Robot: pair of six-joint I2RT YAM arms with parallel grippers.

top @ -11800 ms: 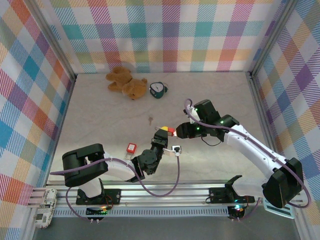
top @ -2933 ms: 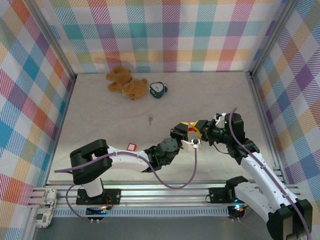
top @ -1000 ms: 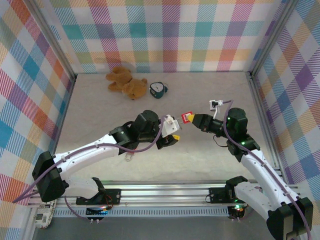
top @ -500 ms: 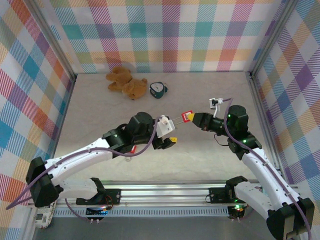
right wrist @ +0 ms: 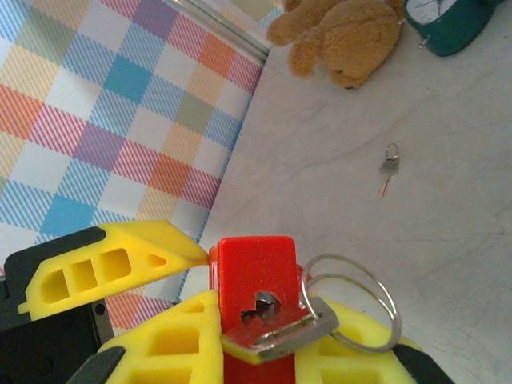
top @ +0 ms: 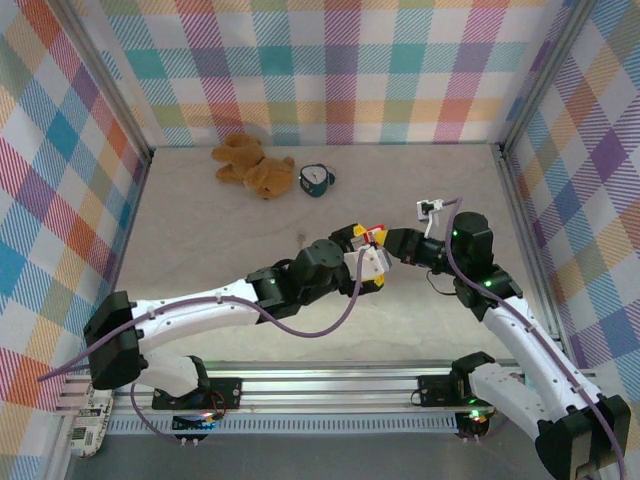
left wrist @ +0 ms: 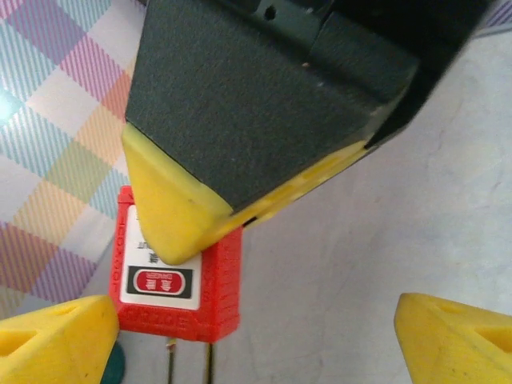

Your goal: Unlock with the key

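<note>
My right end effector (right wrist: 232, 280) pinches the red padlock (right wrist: 256, 268), key (right wrist: 276, 330) seated underneath, facing my right wrist. My left end effector (left wrist: 256, 340), spread wide, waits at the opposite end.

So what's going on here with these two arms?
The right hand holds a red padlock above the table, with a key in its keyhole. The left hand is open beside it, gripping nothing. I can't tell whether the lock is unlocked. A second key lies on the table.
</note>
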